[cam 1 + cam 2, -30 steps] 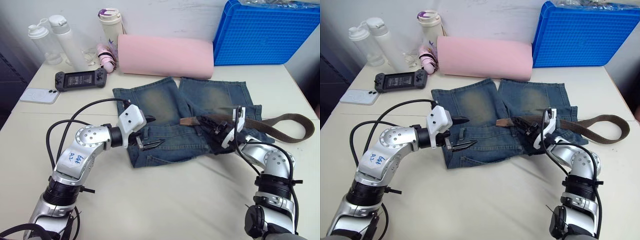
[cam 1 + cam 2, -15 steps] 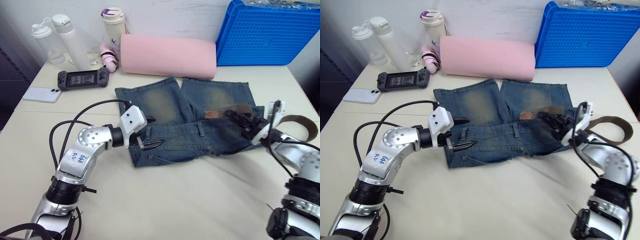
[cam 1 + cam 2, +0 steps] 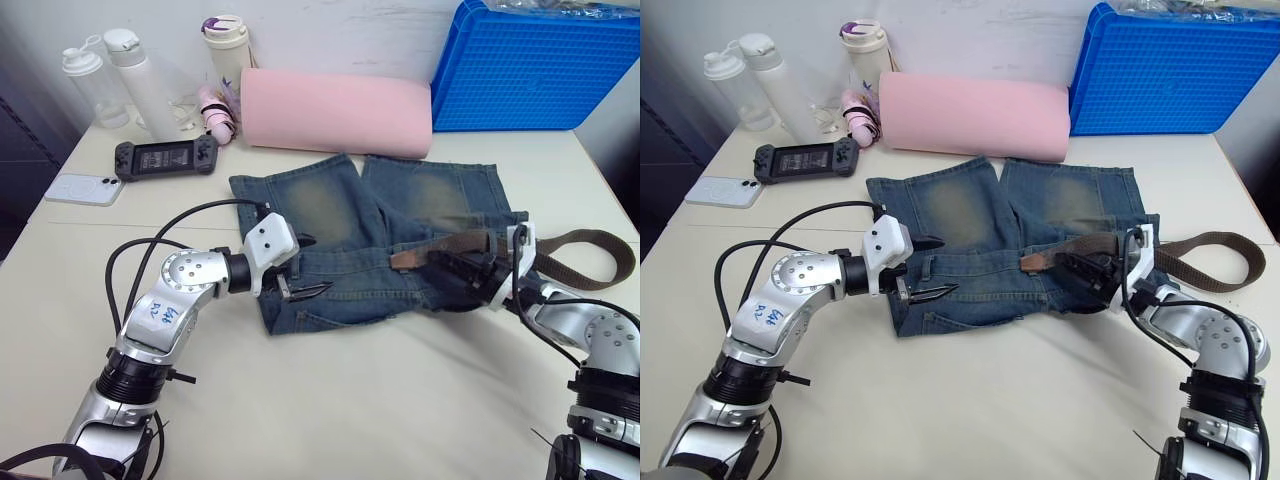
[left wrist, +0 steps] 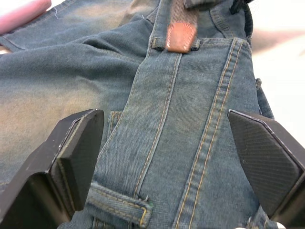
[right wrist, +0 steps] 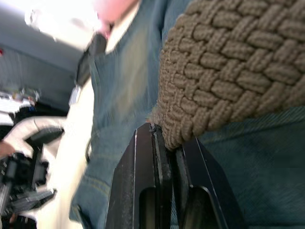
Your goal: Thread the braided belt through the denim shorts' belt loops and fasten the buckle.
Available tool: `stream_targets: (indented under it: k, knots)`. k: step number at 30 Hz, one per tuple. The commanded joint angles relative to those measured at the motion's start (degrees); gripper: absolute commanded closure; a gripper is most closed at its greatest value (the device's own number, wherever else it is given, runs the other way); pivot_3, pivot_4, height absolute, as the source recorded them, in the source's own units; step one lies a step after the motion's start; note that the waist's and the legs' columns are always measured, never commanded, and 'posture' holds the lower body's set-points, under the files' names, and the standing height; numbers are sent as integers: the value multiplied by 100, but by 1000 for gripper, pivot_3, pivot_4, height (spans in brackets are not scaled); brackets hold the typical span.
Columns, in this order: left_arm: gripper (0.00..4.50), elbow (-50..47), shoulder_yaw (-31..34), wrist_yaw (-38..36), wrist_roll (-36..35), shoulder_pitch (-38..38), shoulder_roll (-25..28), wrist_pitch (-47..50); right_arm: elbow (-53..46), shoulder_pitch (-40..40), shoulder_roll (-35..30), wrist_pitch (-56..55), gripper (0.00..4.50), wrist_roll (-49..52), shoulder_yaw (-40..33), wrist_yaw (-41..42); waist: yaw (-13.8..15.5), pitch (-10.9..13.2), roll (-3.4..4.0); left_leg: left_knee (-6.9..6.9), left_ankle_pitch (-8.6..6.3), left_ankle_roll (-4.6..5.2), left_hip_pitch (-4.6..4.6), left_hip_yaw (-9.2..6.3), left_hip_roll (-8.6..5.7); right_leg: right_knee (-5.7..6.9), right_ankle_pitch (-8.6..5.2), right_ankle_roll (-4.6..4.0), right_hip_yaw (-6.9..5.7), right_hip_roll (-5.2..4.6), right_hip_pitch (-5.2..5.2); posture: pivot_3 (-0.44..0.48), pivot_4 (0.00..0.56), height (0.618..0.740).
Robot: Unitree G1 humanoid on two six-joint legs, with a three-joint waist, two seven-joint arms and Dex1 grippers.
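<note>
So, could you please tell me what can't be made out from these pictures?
- The buckle: none can be picked out; in the eye views the braided belt loops back behind the right hand.
- The belt loops near the right hand: hidden by that hand in the eye views.
- The belt's length: cut off by the right wrist view's edge.

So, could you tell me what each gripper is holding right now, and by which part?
The right gripper pinches the braided belt just behind its tapered tip, over the denim shorts. The left gripper is open and holds nothing.
</note>
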Motion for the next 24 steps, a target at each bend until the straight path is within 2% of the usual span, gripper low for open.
stream_targets:
  k: [1, 7, 11, 24]
  knots:
    - [0, -129, 33, -15, 52, -48, 33, -107, -38, -82, -82, -127, 4412, -161, 112, 302, 0, 0, 0, 0, 0, 0, 0, 0, 0, 0, 0, 0, 0, 0, 0, 0, 150, 740]
    - [0, -165, 47, -21, 90, -19, 41, -113, 457, -508, -247, -444, 4412, -387, -201, 350, -7, 0, 0, 0, 0, -1, 0, 2, 0, -1, 0, 0, -1, 1, 0, 0, 150, 740]
    - [0, -191, 58, -11, 119, 13, 57, -122, 595, -461, -517, -415, 4412, -507, -217, 599, 3, 0, 0, -1, 0, 0, 0, -1, 1, -3, 0, 0, -4, 0, 0, 0, 150, 740]
    - [0, -215, 48, -25, 147, 31, 62, -119, 292, -293, -353, -20, 4412, -487, 51, 740, 1, 0, 0, -1, 0, 0, -1, -1, 1, -6, 0, 0, -3, 0, 2, 0, 150, 740]
